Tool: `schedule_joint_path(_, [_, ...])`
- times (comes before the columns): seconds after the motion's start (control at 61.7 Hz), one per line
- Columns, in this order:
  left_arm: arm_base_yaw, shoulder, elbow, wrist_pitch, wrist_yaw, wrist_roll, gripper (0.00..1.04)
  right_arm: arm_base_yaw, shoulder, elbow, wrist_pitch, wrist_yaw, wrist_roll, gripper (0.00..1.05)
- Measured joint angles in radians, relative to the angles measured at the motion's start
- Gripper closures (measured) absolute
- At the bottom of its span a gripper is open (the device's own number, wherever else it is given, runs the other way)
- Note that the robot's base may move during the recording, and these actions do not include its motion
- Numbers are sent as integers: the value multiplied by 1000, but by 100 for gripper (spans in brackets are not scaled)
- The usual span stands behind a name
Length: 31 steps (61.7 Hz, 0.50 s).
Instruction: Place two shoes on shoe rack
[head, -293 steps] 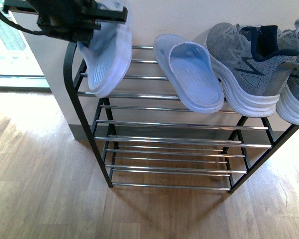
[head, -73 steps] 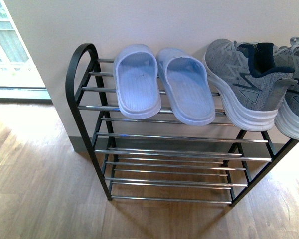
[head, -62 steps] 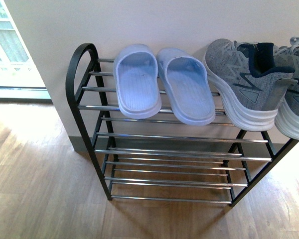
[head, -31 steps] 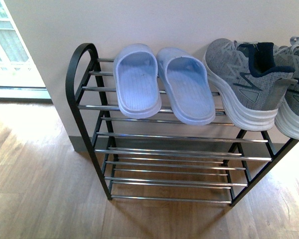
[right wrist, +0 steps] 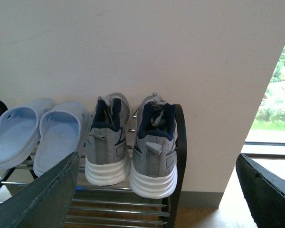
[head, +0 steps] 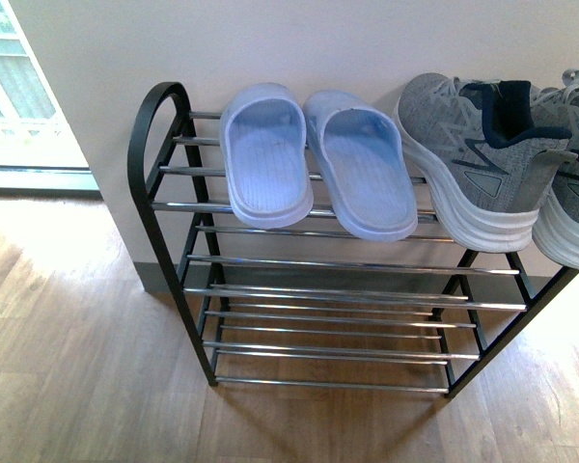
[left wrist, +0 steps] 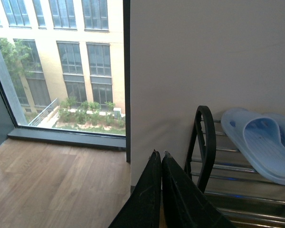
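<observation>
Front view: shoe rack (head: 164,231) stands against the wall (head: 318,39) on wood floor (head: 68,367), black arched side frames, chrome rods in several tiers. Top tier, from the robot's left to right: two light blue slippers (head: 314,159) side by side and touching, then the two grey sneakers (head: 478,159) with white ridged soles and navy lining. Sneakers sit heels toward the camera and toes toward the wall, their soles overhanging the front rod; the right one is cut off by the frame edge. Lower tiers hold nothing. Neither arm shows in this view.

Right wrist view: both sneakers sit upright next to each other at the rack's right end, just beside the black side frame, with the slippers beside them. Right gripper (right wrist: 156,199) is spread wide, with one dark finger at each lower corner, nothing between them, well apart from the shoes.

Left wrist view: left gripper (left wrist: 161,159) has its two dark fingers pressed together, nothing held, tips near the rack's left arched frame. Two slippers visible on the top rods, the second cut off by the frame edge. Window (left wrist: 57,66) beside the wall, building outside.
</observation>
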Motion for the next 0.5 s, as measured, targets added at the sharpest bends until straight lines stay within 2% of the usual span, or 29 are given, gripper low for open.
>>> schedule_joint_path(0.195, [0, 0, 0, 0, 0, 0, 64, 0, 0, 0, 0, 0, 0, 9])
schedule_joint_path(0.292, [0, 0, 0, 0, 0, 0, 37, 0, 0, 0, 0, 0, 0, 9])
schedule_joint_path(0.405, [0, 0, 0, 0, 0, 0, 14, 0, 1, 0, 0, 0, 0, 9])
schedule_joint_path(0.454, [0, 0, 0, 0, 0, 1, 8, 0, 1, 0, 0, 0, 0, 9])
schedule_joint_path(0.503, [0, -1, 0, 0, 0, 2, 9, 0, 0, 0, 0, 0, 0, 9])
